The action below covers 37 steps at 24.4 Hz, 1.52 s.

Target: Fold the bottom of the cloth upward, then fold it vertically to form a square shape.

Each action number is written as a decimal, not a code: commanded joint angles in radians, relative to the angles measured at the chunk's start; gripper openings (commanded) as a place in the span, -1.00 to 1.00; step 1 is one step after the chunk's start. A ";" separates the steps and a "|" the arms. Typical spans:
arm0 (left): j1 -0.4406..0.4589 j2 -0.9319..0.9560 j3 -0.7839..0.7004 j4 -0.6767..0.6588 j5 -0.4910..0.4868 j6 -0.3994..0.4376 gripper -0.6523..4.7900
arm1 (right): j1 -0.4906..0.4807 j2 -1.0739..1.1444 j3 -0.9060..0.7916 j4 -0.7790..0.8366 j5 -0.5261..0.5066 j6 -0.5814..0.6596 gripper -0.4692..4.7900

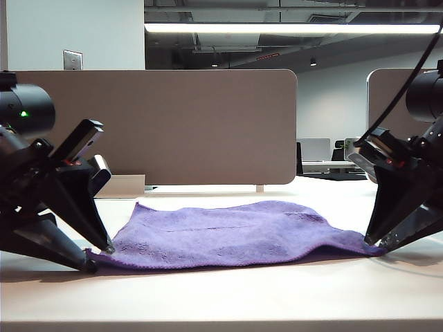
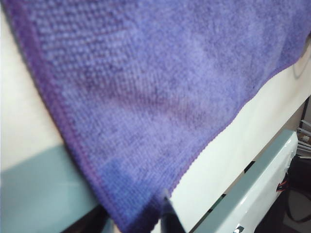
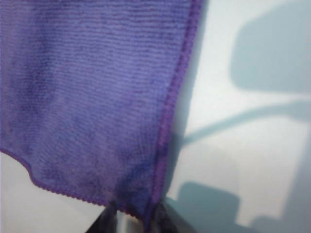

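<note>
1. On the left I have the left gripper [image 1: 99, 256] down at the near-left corner of the cloth [image 1: 228, 235], its jaws part open, one tip either side of that corner; I see no pinch on the fabric.
2. The cloth lies spread on the desk [image 1: 228, 297], mid-scene, a shallow crease running across it.
3. My left wrist view shows that corner [image 2: 136, 213] between the dark finger tips.
4. On the right, the right gripper [image 1: 375, 245] sits at the near-right corner, jaws part open and not yet closed on it; the right wrist view shows the corner [image 3: 138, 206] lying between them.
</note>
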<state>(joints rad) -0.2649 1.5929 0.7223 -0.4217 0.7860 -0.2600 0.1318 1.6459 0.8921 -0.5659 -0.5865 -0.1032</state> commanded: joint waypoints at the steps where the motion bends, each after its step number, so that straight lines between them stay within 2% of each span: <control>1: 0.000 0.005 -0.002 0.008 -0.005 -0.003 -0.32 | 0.002 0.014 -0.007 -0.013 0.007 -0.005 -0.41; 7: 0.000 0.006 -0.002 0.014 -0.008 -0.003 -0.32 | 0.002 0.014 -0.007 -0.013 0.006 -0.005 -0.44; 9: 0.000 0.006 -0.002 0.013 -0.016 -0.003 -0.32 | 0.002 0.014 -0.007 -0.014 0.005 -0.005 -0.60; 13: 0.000 0.006 -0.002 0.013 -0.026 -0.003 -0.32 | 0.002 0.014 -0.007 -0.018 0.004 -0.005 -0.64; 16: 0.000 0.006 -0.002 0.012 -0.026 -0.003 -0.32 | 0.002 0.014 -0.007 -0.020 0.003 -0.006 -0.75; 21: 0.000 0.006 -0.001 0.013 -0.025 -0.003 -0.37 | 0.002 0.013 -0.007 -0.030 -0.008 -0.006 -0.75; 23: 0.000 0.006 -0.001 0.012 -0.024 -0.003 -0.49 | 0.002 0.013 -0.007 -0.029 -0.040 -0.006 -0.83; 28: 0.000 0.006 -0.001 0.012 -0.021 -0.003 -0.49 | 0.003 0.013 -0.006 -0.035 -0.071 -0.006 -0.83; 31: 0.000 0.006 -0.001 0.013 0.000 -0.003 -0.55 | 0.003 0.012 -0.006 -0.042 -0.072 -0.006 -0.83; 33: 0.000 0.005 -0.001 0.012 0.005 -0.003 -0.58 | 0.003 0.011 -0.006 -0.043 -0.106 -0.006 -0.83; 37: 0.000 0.005 0.000 0.017 0.075 -0.003 -0.59 | 0.008 0.002 0.003 -0.059 -0.129 -0.006 -0.83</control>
<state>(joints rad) -0.2649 1.6001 0.7223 -0.4110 0.8185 -0.2634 0.1356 1.6588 0.8898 -0.6136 -0.7044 -0.1036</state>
